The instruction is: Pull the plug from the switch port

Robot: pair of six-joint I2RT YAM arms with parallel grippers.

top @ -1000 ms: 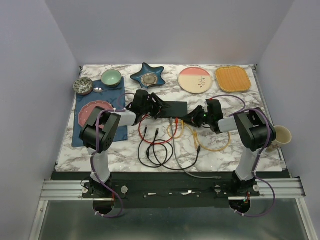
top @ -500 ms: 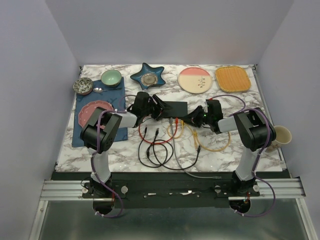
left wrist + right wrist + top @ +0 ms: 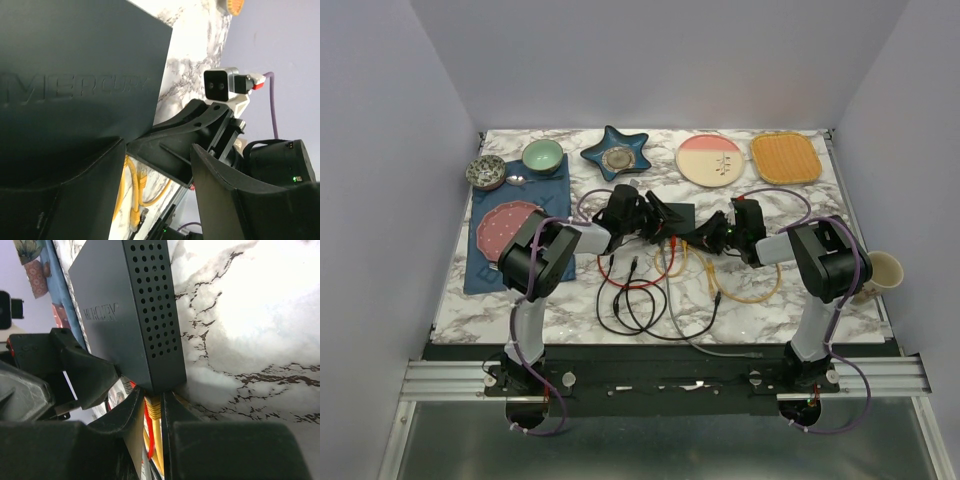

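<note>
Switch [image 3: 127,315]: held between spread left gripper [image 3: 150,165] jaws. Yellow plug [image 3: 153,410]: pinched by right gripper [image 3: 152,412], still seated in port; extraction outstanding.

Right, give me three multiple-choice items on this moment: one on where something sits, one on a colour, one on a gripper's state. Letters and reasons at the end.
1. Where does the switch lie?
A. on the blue placemat
B. on the marble table between the two grippers
C. in the star-shaped dish

2. What colour is the plug at the switch's edge, seen between the right gripper's fingers?
A. yellow
B. green
C. white

3. How does the left gripper stand?
A. shut tight on a red cable
B. open, its fingers spread over the switch's end
C. out of sight in every view

Answers:
1 B: the top view shows the black box on the table with an arm at each end.
2 A: the right wrist view shows the yellow plug under the switch's corner.
3 B: the left wrist view shows a wide gap between the fingers.
</note>
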